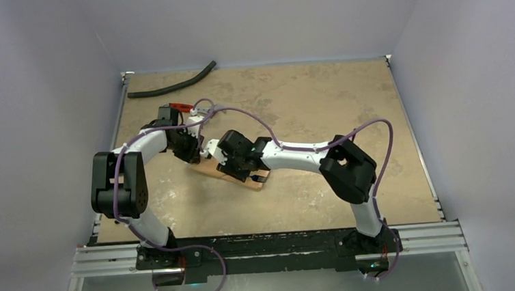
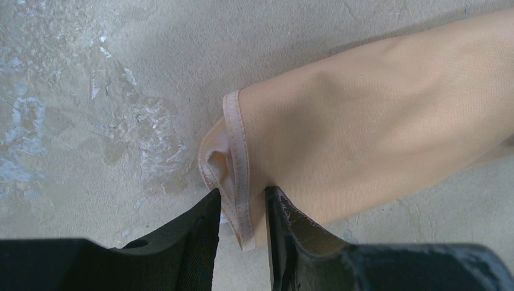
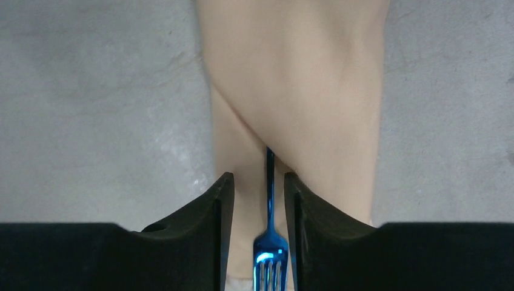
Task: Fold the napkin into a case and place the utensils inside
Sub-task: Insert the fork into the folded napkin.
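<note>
Right wrist view gives you the slim shiny blue metal fork (image 3: 270,242) lying between the fingers of the right gripper (image 3: 259,179), tines toward the camera. Its handle runs under the diagonal fold of the soft peach-orange cloth napkin (image 3: 297,73). The jaws stand apart, with a gap on each side of the fork's neck. The napkin lies folded into a long narrow strip on the mottled beige table (image 1: 306,101), a little left of centre, between your two arms. At its other end your left gripper (image 2: 242,193) is open over the stitched hem at a corner, cloth lying between the black fingers. Farther back, a red-handled wrench (image 1: 182,107) sits by the left arm. A curved black hose (image 1: 172,87) lies near the far left corner.
</note>
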Action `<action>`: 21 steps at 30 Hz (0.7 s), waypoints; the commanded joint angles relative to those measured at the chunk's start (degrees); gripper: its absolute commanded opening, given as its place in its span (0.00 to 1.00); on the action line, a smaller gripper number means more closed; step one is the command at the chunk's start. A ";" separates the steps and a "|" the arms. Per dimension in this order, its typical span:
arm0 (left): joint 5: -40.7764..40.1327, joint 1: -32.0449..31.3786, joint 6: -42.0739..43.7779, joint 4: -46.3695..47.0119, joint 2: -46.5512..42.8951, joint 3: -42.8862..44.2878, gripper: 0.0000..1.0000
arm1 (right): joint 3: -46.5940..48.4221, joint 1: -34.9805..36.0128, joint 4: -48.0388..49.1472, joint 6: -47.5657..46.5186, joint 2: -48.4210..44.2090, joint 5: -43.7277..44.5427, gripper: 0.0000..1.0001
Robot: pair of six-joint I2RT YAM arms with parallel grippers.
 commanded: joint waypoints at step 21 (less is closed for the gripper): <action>0.17 -0.22 0.96 -0.70 -2.07 0.79 0.31 | -23.34 0.23 -2.29 11.81 -23.80 3.20 0.14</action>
